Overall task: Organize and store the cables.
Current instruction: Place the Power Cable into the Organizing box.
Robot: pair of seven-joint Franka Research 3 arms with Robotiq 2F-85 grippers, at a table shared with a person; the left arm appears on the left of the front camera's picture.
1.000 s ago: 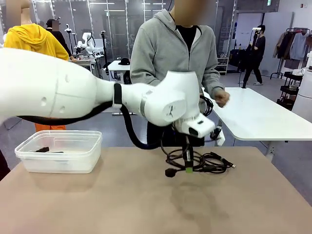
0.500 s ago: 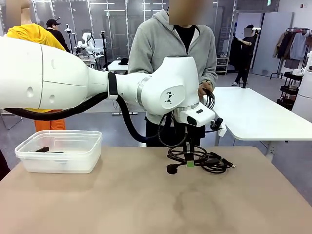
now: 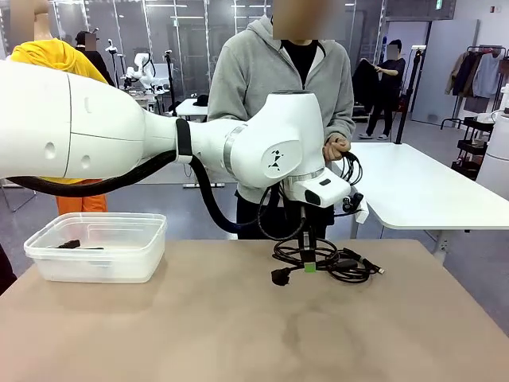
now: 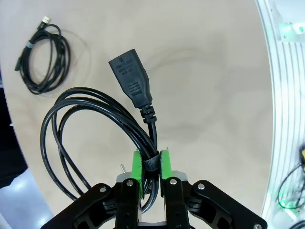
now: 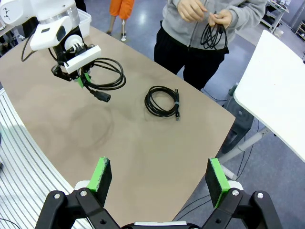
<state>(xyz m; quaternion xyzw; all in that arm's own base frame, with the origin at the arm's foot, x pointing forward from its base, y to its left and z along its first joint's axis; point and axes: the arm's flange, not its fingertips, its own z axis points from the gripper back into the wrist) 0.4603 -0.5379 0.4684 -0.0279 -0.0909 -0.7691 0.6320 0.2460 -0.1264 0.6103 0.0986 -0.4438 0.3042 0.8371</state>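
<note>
The left claw (image 3: 309, 267) is pressed tight on the strapped neck of a coiled power cord (image 3: 296, 253), and the left wrist view shows the green pads (image 4: 137, 167) pinching that neck with the chunky plug (image 4: 132, 82) sticking out toward 12 o'clock. Compared with a second ago, the left arm has swung its elbow up and drawn the wrist a little higher. The bundle has risen slightly with it, though whether the plug has left the counter (image 3: 238, 334) is hard to tell. Over the last half second the arm has hardly moved. That reads as a grip secured and a lift just begun. The likely next move is carrying the cord to the clear tub (image 3: 149, 239) at 10 o'clock on the counter, where something dark (image 3: 70, 244) already lies. A thinner USB cable (image 3: 356, 265) lies just beside the cord at 3 o'clock, and it could be dragged along if the loops snag. The person's hands (image 3: 336, 148), at 12 o'clock beyond the far edge, have come together on another coil (image 3: 350, 169), apparently tidying it. The right claw (image 5: 158, 167) hangs spread wide and empty above the near part of the counter.
</note>
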